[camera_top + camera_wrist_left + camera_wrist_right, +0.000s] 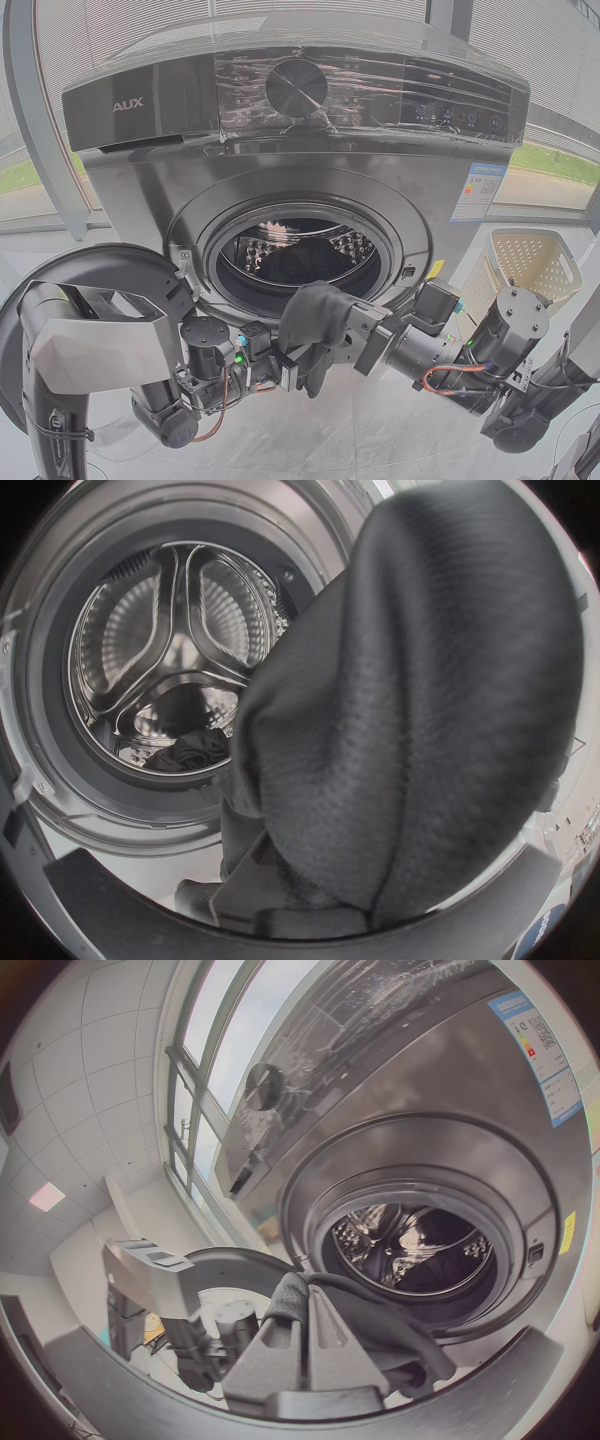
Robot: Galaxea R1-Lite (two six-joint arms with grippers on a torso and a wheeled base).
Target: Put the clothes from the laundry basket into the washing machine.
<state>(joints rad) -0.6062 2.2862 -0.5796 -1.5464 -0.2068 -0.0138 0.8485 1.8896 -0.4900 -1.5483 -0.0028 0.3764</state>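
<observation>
Washing machine: grey front-loader, round door swung open. Black garment hangs bunched just before the opening's lower rim. Second dark garment lies inside the drum. Laundry basket: beige, perforated, right of the machine.

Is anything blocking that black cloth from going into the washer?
Nothing visible does. The right gripper holds the black garment just in front of the open drum, and the door is swung aside to the robot's left. Some dark clothes already lie in the drum's bottom, but there is room above them.
</observation>
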